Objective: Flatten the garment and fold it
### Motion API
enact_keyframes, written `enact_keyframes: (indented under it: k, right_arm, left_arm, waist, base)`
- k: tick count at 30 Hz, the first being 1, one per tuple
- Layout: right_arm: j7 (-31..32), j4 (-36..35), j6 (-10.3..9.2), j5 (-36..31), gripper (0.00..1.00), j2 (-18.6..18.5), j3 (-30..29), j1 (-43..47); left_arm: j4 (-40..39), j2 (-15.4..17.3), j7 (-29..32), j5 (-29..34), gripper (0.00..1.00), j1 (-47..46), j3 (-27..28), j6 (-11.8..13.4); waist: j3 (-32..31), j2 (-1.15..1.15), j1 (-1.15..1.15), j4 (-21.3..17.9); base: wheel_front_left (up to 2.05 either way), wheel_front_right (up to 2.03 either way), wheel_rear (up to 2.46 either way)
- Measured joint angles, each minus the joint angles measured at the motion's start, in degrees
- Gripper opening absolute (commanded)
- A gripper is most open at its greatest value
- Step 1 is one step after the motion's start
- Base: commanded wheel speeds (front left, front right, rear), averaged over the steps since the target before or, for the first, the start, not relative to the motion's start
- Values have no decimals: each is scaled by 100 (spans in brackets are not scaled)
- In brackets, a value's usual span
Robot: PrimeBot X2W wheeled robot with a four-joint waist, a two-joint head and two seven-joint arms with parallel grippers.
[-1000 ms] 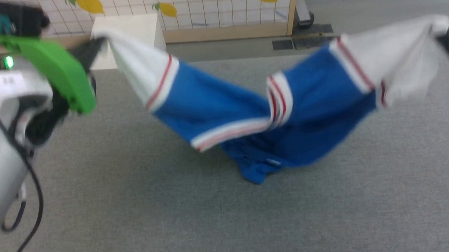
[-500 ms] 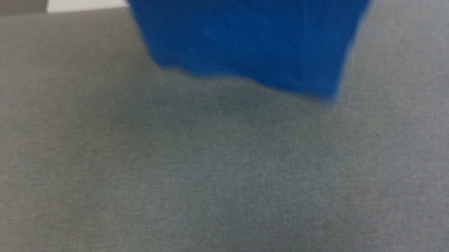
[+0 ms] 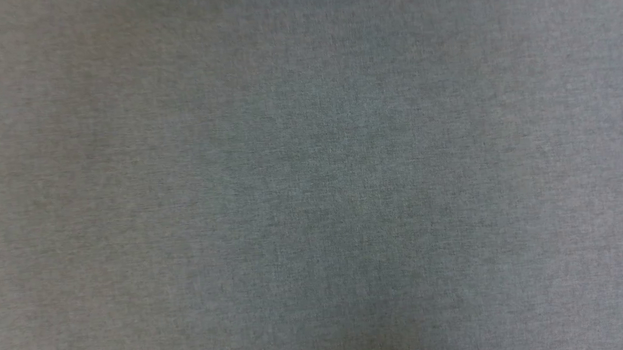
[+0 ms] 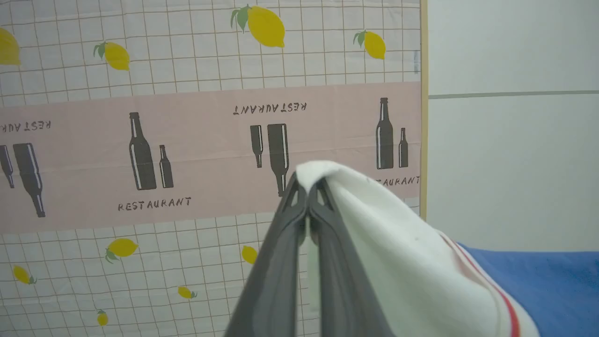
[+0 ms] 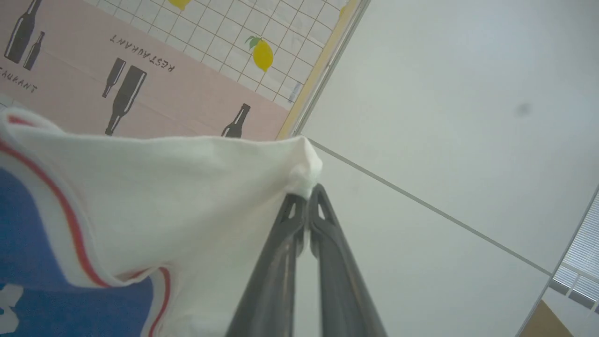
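Grey surface (image 3: 311, 175), flat and even, lies under my head camera. My left gripper (image 4: 307, 187) has its fingers pressed together on a white sleeve of the garment (image 4: 398, 243). The cloth folds over the tips and falls away to the right of the fingers, past red-and-white trim into blue. My right gripper (image 5: 308, 196) pinches white sleeve cloth at its tips, and the fabric stretches off to their left toward blue with a bit of white lettering. Beyond both grippers stand a screen (image 4: 187, 140) printed with lemons and bottles and a white wall (image 4: 514, 164).
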Motion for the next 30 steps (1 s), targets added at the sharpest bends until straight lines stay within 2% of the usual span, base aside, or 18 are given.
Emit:
enact_keyframes:
  k: [7,10,16,20,24,26,30]
  right_arm:
    - [-428,656,0,-49,0,230,205,-167]
    - [-566,850,0,-46,0,345,366,59]
    - [-814,1017,0,168,0,472,652,838]
    - [-868,943,0,396,0,501,873,1579]
    - [-907,627,0,616,0,469,1157,2508]
    - [-909,365,0,728,0,417,1230,2997]
    - [-907,-185,0,931,0,164,1308,4083]
  left_arm:
    - [523,-101,-297,-152,0,-94,108,-181]
    - [727,-96,-466,-201,0,31,127,-266]
    - [1007,-87,-679,-343,0,753,158,-595]
    - [922,30,-805,-495,0,1584,299,-786]
    - [425,301,-821,-488,0,2748,592,-828]
    - [30,410,-822,-472,0,3410,877,-792]
    - [-862,531,-827,-356,0,5041,1491,-553]
  waist:
    - [334,0,0,-89]
    - [338,0,0,-115]
    - [136,0,0,-79]
    - [-109,0,-1,-52]
    - [-430,0,-1,-37]
    - [-604,0,-1,-29]
    - [-998,0,-2,-3]
  base:
    - [0,0,0]
    - [0,0,0]
    - [0,0,0]
    - [0,0,0]
    - [0,0,0]
    - [0,0,0]
    - [0,0,0]
